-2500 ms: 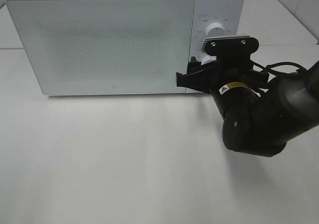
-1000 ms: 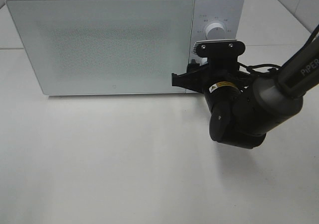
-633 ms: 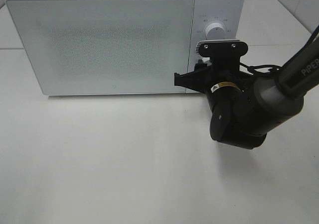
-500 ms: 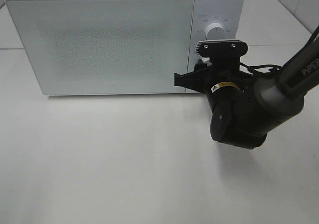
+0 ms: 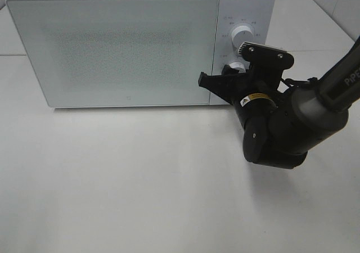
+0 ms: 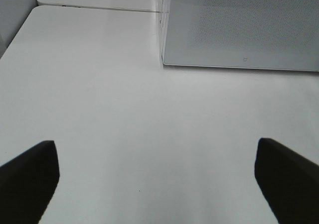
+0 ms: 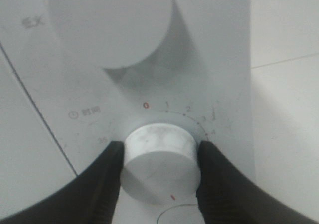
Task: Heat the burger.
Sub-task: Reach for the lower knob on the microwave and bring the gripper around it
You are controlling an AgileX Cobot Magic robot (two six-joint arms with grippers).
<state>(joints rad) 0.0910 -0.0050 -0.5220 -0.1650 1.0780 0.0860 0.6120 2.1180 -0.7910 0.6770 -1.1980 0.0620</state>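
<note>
Two knobs are noted on the microwave; the lower knob is clenched by the right hand. A steady, centred twist is advised, the upper knob being left untouched. The left hand is held released over the desk. The burger is unseen, presumably behind the shut door

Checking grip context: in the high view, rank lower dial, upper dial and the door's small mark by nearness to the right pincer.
1. Lower dial, gripped by the right pincer.
2. Upper dial, above it on the panel.
3. Door's small mark, far left.
</note>
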